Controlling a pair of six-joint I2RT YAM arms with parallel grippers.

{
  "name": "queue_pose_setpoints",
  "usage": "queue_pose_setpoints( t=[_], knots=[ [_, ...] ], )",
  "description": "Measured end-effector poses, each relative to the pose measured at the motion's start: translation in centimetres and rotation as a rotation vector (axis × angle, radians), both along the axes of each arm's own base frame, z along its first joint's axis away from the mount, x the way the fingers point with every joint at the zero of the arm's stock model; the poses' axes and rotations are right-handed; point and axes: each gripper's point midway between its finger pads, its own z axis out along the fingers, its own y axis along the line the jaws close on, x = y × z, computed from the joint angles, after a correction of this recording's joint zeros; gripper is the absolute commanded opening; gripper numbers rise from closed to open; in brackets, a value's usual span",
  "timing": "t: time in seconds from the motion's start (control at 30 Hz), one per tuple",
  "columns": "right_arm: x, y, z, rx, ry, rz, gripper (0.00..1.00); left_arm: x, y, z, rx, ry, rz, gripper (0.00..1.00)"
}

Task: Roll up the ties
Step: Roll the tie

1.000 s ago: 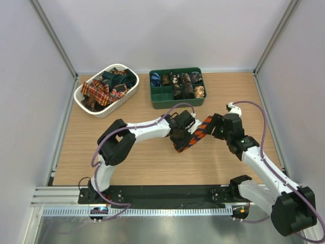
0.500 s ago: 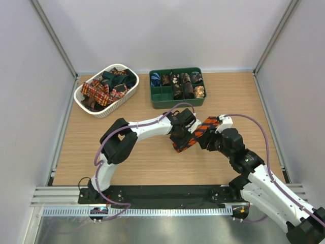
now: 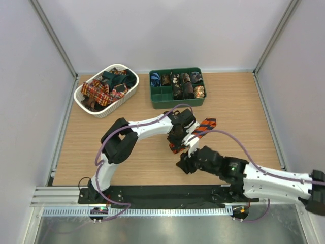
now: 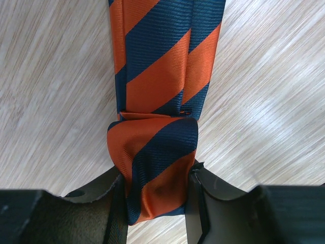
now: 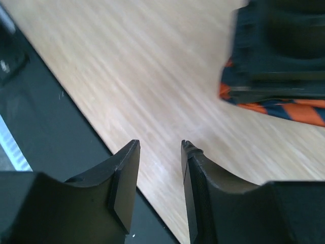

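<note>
An orange-and-dark-blue striped tie (image 3: 203, 126) lies slantwise on the wooden table. My left gripper (image 3: 177, 137) is shut on its near end. In the left wrist view that end is a folded-over roll of tie (image 4: 155, 162) squeezed between the two fingers (image 4: 117, 203), and the rest runs flat away to the top of the frame. My right gripper (image 3: 184, 165) hovers nearer the front edge, just below the tie. It is open, and only bare wood shows between its fingertips (image 5: 160, 152). The striped tie (image 5: 299, 109) shows at the upper right of that view.
A white oval basket (image 3: 116, 108) at the back left holds several loose ties (image 3: 96, 91). A green compartment tray (image 3: 177, 103) at the back centre holds rolled ties. A black strip (image 3: 152, 192) runs along the near table edge, close under the right gripper.
My right gripper has left the tie's far end, swung down and left toward the near edge, and narrowed its jaws. The left gripper keeps its hold in place.
</note>
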Motion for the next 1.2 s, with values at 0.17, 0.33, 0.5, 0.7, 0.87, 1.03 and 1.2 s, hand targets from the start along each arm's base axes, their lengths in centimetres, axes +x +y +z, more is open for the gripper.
queue_pose_setpoints(
  t=[0.17,0.33,0.5,0.7,0.87,1.03,1.2],
  knots=[
    [-2.8,2.8,-2.7,-0.224,-0.116,0.131,0.45,-0.2,0.5,0.0,0.024,0.010,0.002,0.27],
    [-2.5,6.1,-4.4,-0.477,-0.262,0.145,0.44,-0.3,0.7,0.0,0.036,0.016,0.003,0.26],
    [-0.7,9.3,-5.6,-0.702,-0.381,0.105,0.49,-0.4,0.9,-0.1,0.046,0.022,0.003,0.26],
    [1.5,10.6,-8.1,-0.994,-0.482,0.050,0.63,-0.5,1.0,-0.1,0.057,0.030,0.003,0.25],
    [3.1,9.1,-8.4,-1.158,-0.535,0.010,0.64,-0.8,1.6,-0.1,0.082,0.047,0.004,0.27],
    [4.7,7.9,-8.3,-1.249,-0.546,-0.022,0.65,-1.5,2.6,-0.1,0.125,0.076,0.004,0.28],
    [6.0,7.2,-8.3,-1.309,-0.545,-0.047,0.66,-2.0,3.2,-0.2,0.163,0.104,0.004,0.26]
  ],
)
